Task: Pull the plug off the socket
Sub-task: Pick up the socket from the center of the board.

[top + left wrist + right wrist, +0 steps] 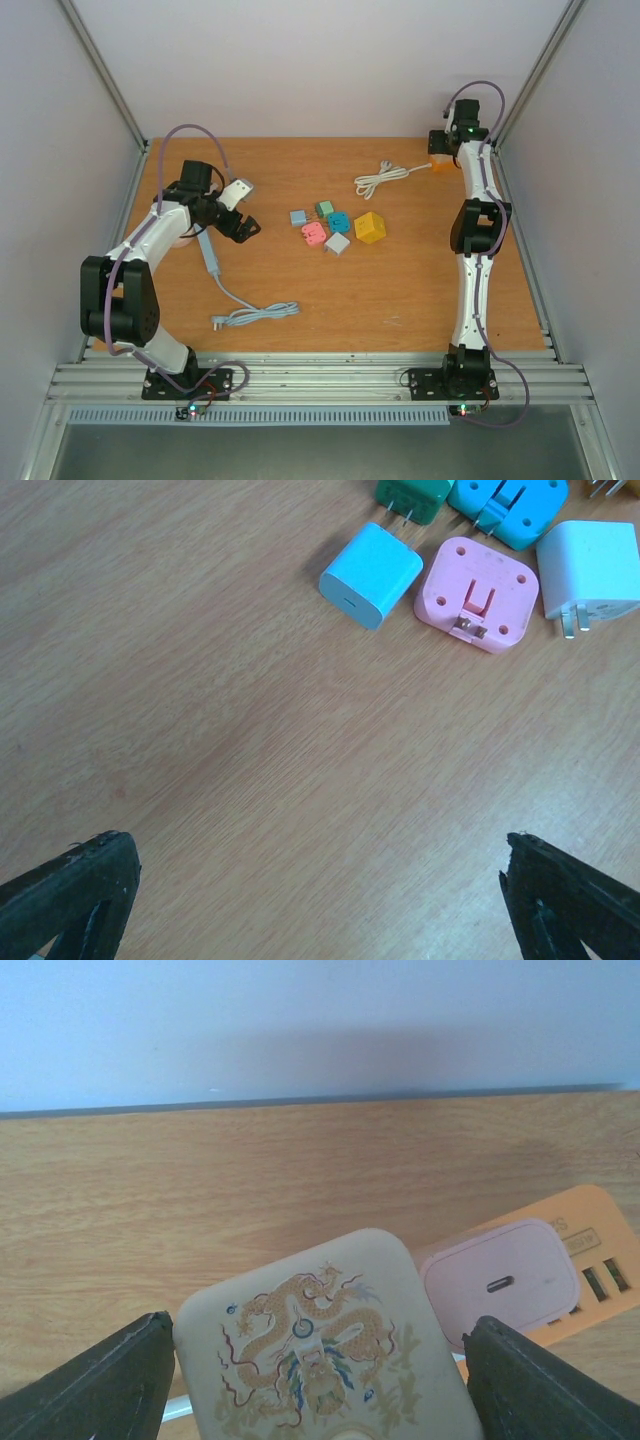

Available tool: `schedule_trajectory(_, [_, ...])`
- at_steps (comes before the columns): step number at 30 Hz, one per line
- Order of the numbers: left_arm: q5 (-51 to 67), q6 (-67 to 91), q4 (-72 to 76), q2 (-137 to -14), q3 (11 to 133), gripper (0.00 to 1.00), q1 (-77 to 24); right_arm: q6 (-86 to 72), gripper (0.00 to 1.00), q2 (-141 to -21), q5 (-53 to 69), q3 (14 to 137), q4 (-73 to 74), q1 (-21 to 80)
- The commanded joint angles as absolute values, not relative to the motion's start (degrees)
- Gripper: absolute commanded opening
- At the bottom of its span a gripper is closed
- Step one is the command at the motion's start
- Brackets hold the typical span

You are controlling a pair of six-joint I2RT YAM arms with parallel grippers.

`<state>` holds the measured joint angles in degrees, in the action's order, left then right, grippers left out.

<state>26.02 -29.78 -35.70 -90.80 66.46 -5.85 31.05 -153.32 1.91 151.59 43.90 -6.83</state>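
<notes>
Right wrist: dragon plug [320, 1370] btwn right hand [322, 1332] jaws, orange socket [592, 1282] adj.

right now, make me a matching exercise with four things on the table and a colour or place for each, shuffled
Things:
1. dragon-print plug
2. power strip
3. cube adapter
4. folded-prong adapter

Colour or place:
A. yellow
B. pink
C. orange
D. between the jaws of the right tool

Pairs: 1-D, 2-C, 3-A, 4-B
</notes>
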Motion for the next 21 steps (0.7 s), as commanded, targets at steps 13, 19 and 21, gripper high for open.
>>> schedule_trajectory(13, [28.0,-29.5,-34.0,-91.3,67.1,0.99,-6.3,31.9,0.56,-153.8,1.1,152.7,44.9,-6.8])
schedule_trajectory(19, [29.0,-29.2,-34.5,-90.9,67.2,0.99,-6.4,30.5,0.45,-146.8,2.0,143.9,44.9,-6.8])
schedule_trajectory(21, [29.5,-29.0,-34.3,-90.6,67.0,0.99,-6.5,29.9,0.44,-143.7,1.5,140.0,44.5,-6.8])
